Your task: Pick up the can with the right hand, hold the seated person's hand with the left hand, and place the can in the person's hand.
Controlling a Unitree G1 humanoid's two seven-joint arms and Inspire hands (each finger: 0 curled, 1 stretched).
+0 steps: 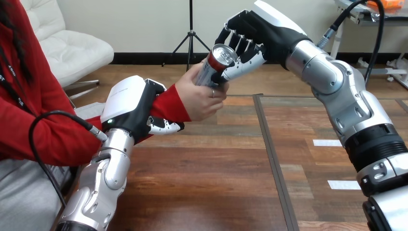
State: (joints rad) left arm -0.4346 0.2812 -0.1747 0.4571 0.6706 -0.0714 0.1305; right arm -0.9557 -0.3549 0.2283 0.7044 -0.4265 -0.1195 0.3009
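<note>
I count one can (217,62), raised above the wooden table (207,183). My right hand (255,36) is wrapped round its top, and the person's hand (199,98) grips its lower half. My left hand (130,108) clasps the person's red-sleeved wrist (166,106). Two white tape strips (327,143) lie at the table's right.

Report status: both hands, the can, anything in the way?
Left hand shut on person's forearm. Right hand shut on can, tilted above table. Can also gripped by person's hand. No obstruction seen.
</note>
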